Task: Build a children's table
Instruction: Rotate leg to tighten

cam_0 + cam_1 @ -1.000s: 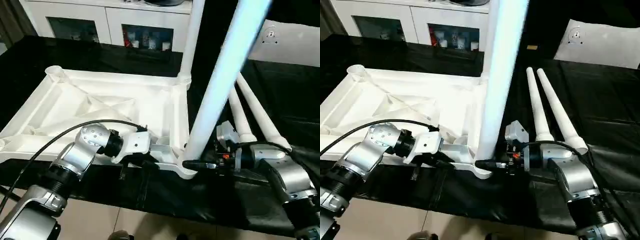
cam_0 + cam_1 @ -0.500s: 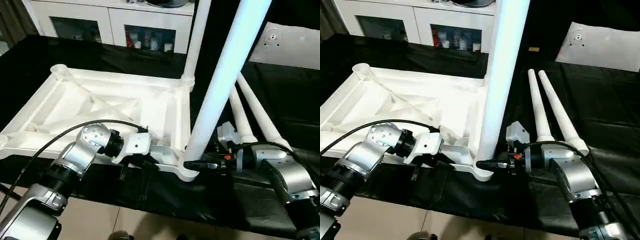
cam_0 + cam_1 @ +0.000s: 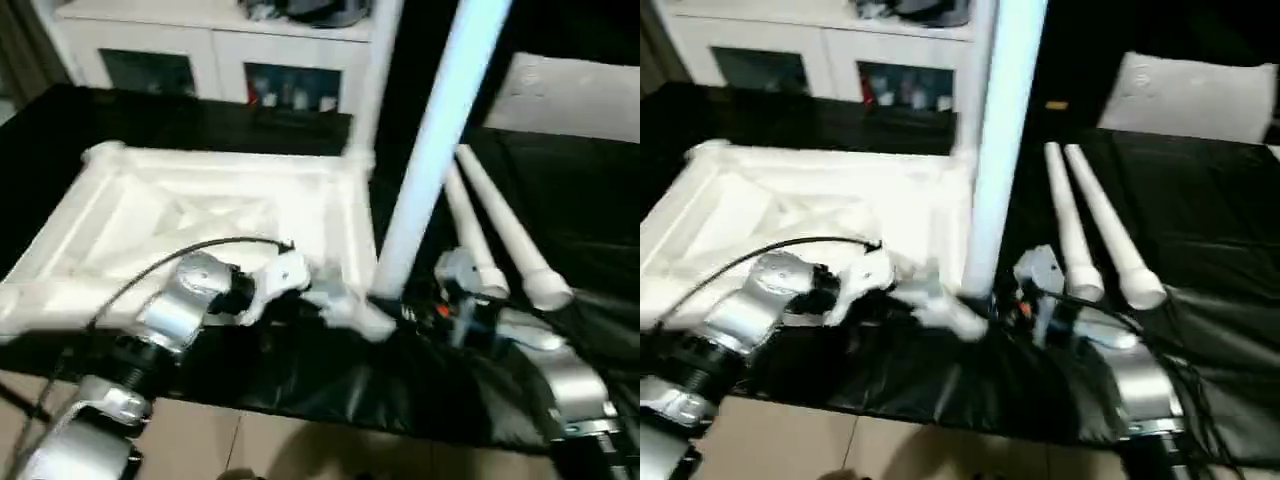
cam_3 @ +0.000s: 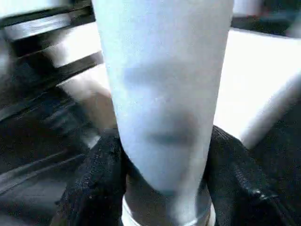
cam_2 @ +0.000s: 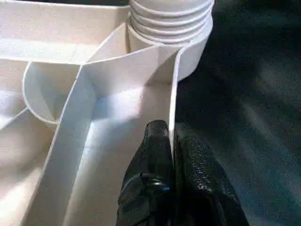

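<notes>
Looking down through the left eye view, the upturned table top (image 3: 200, 215) is seen on the black-covered tabletop (image 3: 560, 190), a far leg (image 3: 365, 80) already upright in its corner socket. A second leg (image 3: 435, 150) rises from the near corner, right in front of the right hand (image 3: 405, 312), while two spare legs (image 3: 490, 235) lie just beyond that hand. Compared with a second ago the whole picture has swung and blurred, so the camera is judged to have moved; the parts themselves appear unshifted.

From the right eye view, the same layout is confirmed, and the left hand (image 3: 930, 300) is found at the near rim beside the socket.

In the left wrist view, the left hand (image 5: 171, 155) is clenched on the thin rim wall, with the threaded leg base (image 5: 170, 21) just ahead of the fingertips.

In the right wrist view, the right hand (image 4: 164, 197) is wrapped around the leg, low down. Screwing-in seems under way, with two legs left to fit.
</notes>
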You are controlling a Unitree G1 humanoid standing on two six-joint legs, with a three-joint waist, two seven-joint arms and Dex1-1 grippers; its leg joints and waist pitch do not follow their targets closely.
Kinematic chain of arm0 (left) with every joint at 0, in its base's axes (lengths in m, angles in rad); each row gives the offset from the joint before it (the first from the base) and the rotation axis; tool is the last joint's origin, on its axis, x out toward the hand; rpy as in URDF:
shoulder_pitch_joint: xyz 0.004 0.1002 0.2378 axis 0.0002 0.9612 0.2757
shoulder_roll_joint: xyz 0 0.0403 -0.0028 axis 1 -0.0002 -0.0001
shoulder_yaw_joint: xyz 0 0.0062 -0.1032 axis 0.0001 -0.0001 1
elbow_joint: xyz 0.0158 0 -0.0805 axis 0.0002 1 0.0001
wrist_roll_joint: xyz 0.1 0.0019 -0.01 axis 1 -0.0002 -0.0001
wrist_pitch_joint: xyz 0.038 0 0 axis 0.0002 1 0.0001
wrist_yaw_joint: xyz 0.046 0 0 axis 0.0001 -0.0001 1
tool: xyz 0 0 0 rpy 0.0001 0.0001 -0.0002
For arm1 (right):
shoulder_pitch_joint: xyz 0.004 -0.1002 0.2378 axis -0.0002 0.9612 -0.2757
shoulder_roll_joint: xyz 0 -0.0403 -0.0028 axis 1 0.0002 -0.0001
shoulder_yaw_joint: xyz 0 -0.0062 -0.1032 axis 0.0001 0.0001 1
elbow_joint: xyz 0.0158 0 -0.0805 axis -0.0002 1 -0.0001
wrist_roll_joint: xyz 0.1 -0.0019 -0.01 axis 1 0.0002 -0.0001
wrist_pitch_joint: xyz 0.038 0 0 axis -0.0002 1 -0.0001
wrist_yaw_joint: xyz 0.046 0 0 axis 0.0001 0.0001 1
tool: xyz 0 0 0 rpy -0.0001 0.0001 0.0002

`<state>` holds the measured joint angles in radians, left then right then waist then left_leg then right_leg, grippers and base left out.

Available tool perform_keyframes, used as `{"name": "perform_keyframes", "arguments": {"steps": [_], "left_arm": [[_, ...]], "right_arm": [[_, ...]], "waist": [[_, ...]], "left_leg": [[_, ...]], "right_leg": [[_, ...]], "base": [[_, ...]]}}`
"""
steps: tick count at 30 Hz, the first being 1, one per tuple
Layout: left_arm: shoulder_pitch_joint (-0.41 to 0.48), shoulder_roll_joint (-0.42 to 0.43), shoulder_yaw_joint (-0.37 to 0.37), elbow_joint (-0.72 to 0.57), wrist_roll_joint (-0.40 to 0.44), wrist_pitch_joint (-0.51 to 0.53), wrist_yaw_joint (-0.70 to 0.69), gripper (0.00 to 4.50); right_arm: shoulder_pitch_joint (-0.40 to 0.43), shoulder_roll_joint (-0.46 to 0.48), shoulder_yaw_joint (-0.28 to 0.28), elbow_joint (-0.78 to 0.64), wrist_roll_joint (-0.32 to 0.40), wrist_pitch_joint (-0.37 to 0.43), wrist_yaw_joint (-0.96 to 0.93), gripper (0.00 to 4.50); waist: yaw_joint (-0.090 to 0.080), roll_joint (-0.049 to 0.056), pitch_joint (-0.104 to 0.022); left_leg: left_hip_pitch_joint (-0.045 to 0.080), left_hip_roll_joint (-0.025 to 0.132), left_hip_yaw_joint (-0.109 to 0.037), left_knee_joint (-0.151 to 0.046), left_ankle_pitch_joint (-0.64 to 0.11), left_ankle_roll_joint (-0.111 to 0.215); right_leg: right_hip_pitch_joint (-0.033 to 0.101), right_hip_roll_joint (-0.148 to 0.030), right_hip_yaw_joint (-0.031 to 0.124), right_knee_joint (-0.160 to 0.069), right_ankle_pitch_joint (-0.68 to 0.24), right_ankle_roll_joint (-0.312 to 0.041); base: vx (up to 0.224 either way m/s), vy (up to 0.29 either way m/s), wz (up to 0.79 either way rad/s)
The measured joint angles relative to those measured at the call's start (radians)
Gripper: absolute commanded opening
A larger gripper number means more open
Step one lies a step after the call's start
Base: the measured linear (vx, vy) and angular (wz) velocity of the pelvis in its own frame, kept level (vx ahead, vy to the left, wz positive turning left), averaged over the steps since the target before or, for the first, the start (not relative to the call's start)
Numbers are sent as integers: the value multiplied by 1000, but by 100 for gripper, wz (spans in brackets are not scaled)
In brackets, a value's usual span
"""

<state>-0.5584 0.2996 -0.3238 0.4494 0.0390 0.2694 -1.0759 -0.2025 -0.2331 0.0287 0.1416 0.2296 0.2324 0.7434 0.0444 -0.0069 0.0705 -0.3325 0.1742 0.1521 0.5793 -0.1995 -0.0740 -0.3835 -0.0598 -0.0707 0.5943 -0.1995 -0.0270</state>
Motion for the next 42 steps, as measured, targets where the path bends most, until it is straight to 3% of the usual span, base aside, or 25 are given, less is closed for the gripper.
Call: {"name": "perform_keyframes", "arguments": {"steps": [3, 6, 8, 14, 15, 23, 27, 32, 36, 37, 42], "left_arm": [[-1, -76, 26, -14, 8, 94, 122, 0], [-29, -160, 53, 11, 37, 155, 274, 0], [-35, -187, 56, 14, 37, 172, 324, 0], [-46, -189, 66, 12, 41, 180, 357, 0], [-45, -186, 67, 6, 42, 182, 357, 0], [-39, -126, 66, -16, 38, 152, 333, 0], [-18, -70, 55, -42, 36, 113, 269, 0], [9, 11, 35, -59, 23, 11, 151, 0], [23, 65, 17, -60, -7, -56, 35, 0], [25, 76, 12, -61, -11, -66, 15, 0], [33, 124, -9, -70, -34, -116, -105, 0]], "right_arm": [[-38, 72, -31, 49, -36, -6, -156, 196], [-133, 161, -61, 154, -85, -21, -348, 196], [-163, 182, -70, 186, -94, -25, -407, 196], [-204, 227, -81, 224, -116, -43, -475, 196], [-206, 236, -86, 228, -118, -51, -479, 231], [-188, 278, -93, 233, -77, -77, -452, 310], [-137, 230, -71, 190, -49, -74, -346, 334], [-49, 104, -56, 91, 17, -37, -150, 375], [-20, -41, -33, 11, 39, -32, 24, 399], [-20, -60, -31, 1, 39, -32, 48, 421], [-20, -164, 19, -16, 34, -42, 189, 445]], "waist": [[-19, 0, 0], [-36, 1, 0], [-38, 0, 0], [-31, -2, 0], [-30, -2, -1], [-42, -3, -1], [-40, -3, 0], [-35, -3, 0], [-17, -4, 1], [-14, -4, 1], [2, -4, 1]], "left_leg": [[0, -1, 2, 1, 2, 3], [-2, -1, 4, 2, 2, 4], [-4, -2, 5, 1, 2, 5], [-5, 0, 4, -6, 0, 7], [-5, 1, 4, -8, 0, 7], [-16, 2, 5, -9, 1, 5], [-17, 2, 5, -10, 2, 6], [-19, 3, 5, -10, 3, 8], [-19, 2, 5, -9, 4, 9], [-18, 2, 5, -9, 4, 9], [-18, 2, 5, -9, 2, 7]], "right_leg": [[1, 0, 2, -7, 0, 0], [-1, -1, 3, -10, 1, -1], [-1, -1, 4, -11, 4, -4], [-4, 0, 2, -11, 23, -5], [-5, 1, 1, -10, 23, -6], [-18, 3, 1, -8, 25, -8], [-19, 3, 1, -8, 25, -7], [-20, 3, 1, -9, 25, -7], [-20, 2, 1, -9, 25, -7], [-19, 2, 1, -9, 25, -7], [-19, 2, 1, -9, 25, -6]], "base": [[0, 0, 0], [0, 0, 0], [0, 0, 0], [0, 0, 0], [0, 0, 0], [0, 0, 0], [0, 0, 0], [0, 0, 0], [0, 0, 0], [0, 0, 0], [0, 0, 0]]}}
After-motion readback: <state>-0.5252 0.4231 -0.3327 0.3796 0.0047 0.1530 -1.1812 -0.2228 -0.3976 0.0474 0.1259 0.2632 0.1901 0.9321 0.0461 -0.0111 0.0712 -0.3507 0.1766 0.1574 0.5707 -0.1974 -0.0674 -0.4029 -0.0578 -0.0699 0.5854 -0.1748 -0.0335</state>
